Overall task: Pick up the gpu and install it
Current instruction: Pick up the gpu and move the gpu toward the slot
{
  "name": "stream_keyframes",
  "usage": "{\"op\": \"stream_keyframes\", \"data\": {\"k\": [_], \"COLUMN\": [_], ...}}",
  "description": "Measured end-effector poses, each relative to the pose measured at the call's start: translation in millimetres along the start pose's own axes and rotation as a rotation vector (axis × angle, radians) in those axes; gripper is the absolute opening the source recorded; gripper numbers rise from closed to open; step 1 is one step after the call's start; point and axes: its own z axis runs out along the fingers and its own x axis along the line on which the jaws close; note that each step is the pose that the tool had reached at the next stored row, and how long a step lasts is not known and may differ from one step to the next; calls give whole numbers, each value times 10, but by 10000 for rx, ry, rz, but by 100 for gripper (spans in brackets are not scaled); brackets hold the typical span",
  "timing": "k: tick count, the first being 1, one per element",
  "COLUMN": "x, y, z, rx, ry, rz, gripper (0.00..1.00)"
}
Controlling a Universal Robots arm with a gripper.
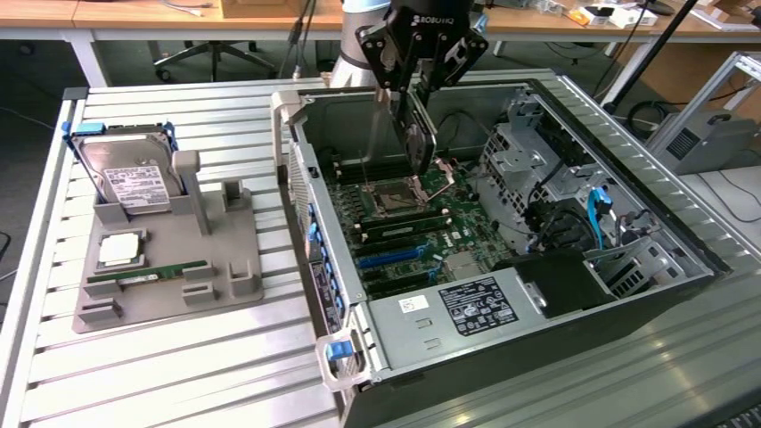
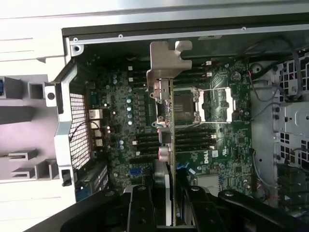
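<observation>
While the gpu (image 1: 418, 141) hangs edge-down over the open computer case (image 1: 294, 169), the black jaws are pinching it by its top edge, so it's clamped, not loose. It's a thin flat dark card, held upright. From the wrist view you mostly get it as a narrow strip, with its silvery stamped-metal bracket (image 2: 166, 60) sticking out at the far end. It's up above the motherboard (image 1: 398, 245), roughly over the square CPU socket (image 1: 390, 198) with its shiny metal frame, and not seated in any slot yet.

The board itself is dark green, packed with little round capacitors and long black slots, a few of them blue. The case walls are bare grey sheet metal with perforated bits, and there's a boxy power supply (image 1: 470, 305) with a white label at the near end.

Off on the exterior view's left, a matte grey moulded holder (image 1: 226, 267) sits on the ribbed aluminium counter (image 1: 178, 374). It carries a boxy silver hard drive (image 1: 134, 178) and a skinny green memory stick (image 1: 149, 275)
</observation>
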Motion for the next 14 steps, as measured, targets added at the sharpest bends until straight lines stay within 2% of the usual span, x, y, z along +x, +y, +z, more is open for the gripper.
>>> {"op": "stream_keyframes", "data": {"k": [14], "x": [-41], "y": [4], "z": [101], "rx": [6], "ry": [0], "rz": [0], "gripper": [30]}}
